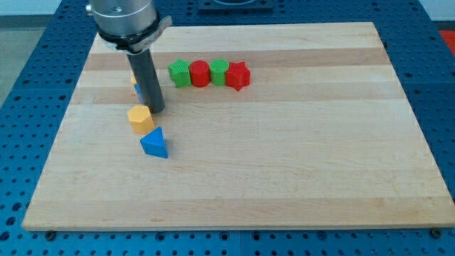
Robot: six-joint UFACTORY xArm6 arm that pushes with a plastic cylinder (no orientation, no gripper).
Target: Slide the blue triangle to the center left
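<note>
The blue triangle (155,143) lies on the wooden board (284,163) at the view's left, below the middle height. An orange block (141,118), roughly hexagonal, sits just above it and touches it. My tip (156,110) is just right of the orange block's top and above the blue triangle, apart from the triangle. Behind the rod, slivers of another blue block (138,93) and an orange or yellow block (134,77) show, mostly hidden.
A row of blocks stands right of the rod near the view's top: a green star (180,72), a red cylinder (200,73), a green block (218,72) and a red star (239,75). A blue perforated table (28,107) surrounds the board.
</note>
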